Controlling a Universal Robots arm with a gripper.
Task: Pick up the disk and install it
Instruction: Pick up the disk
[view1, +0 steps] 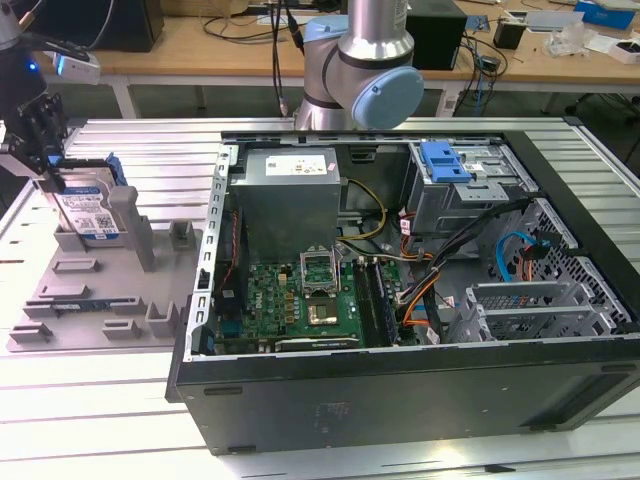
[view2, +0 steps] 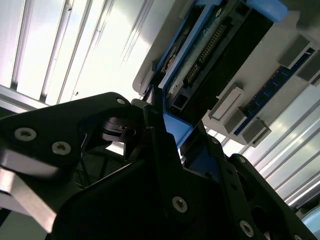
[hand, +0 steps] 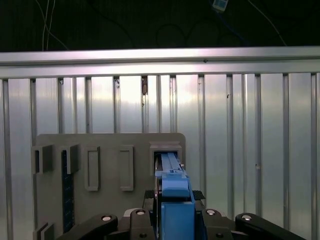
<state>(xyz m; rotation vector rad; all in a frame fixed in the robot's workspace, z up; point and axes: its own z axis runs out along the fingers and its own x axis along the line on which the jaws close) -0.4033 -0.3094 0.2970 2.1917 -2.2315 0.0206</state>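
Gripper (view1: 47, 172) closed on the top edge of the disk (view1: 88, 215), clamping its blue frame from both sides. Disk stands upright in 1 slot of the grey holder (view1: 90, 295), which leaves that edge exposed for gripping. Computer case (view1: 400, 400) well apart.
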